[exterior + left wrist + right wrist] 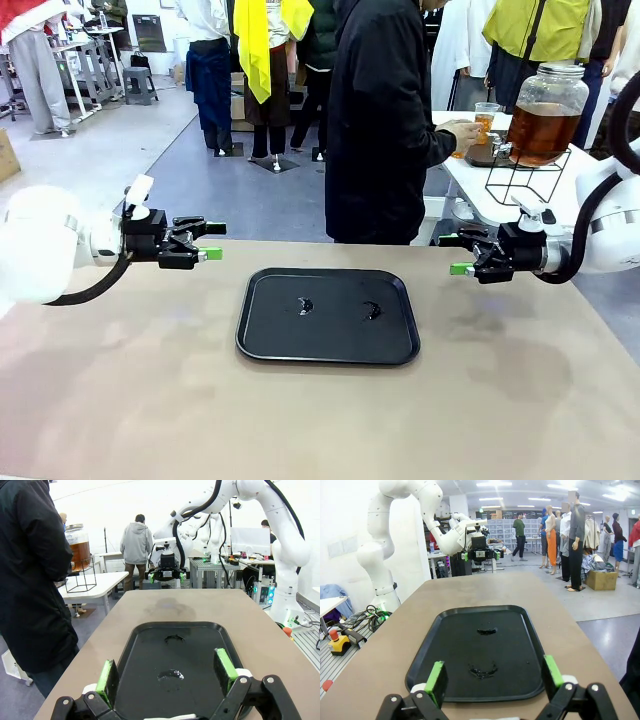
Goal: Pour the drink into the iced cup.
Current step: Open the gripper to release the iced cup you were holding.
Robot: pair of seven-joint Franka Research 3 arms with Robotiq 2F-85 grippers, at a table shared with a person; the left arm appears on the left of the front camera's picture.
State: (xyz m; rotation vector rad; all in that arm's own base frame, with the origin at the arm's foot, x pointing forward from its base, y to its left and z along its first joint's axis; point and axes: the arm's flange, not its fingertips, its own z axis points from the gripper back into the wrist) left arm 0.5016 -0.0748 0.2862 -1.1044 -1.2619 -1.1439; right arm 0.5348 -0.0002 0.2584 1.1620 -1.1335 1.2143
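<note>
Sitting in a big glass jar [545, 115], the brown drink [542, 133] is off the robot's desk [150, 400], on a white side table [530, 185] at the far right. The jar rests on a thin black wire stand [520, 180]. Just beside it, a person in a dark coat [380, 120] holds a clear cup [485, 118] with one hand [462, 134]. The cup has some orange-brown drink in it.

On the desk, in the middle, lies a black tray [328, 350]. Two small wet spots [338, 309] shine on the tray.

The left gripper [213, 241] hangs above the desk to the left of the tray. Its green-tipped fingers [106, 677] are spread wide apart with nothing between them. The right gripper [455, 254] hangs to the right of the tray. Its fingers [553, 671] are wide apart too, and they hold nothing. The two grippers point toward each other across the tray. Both are well apart from the jar and the cup.
</note>
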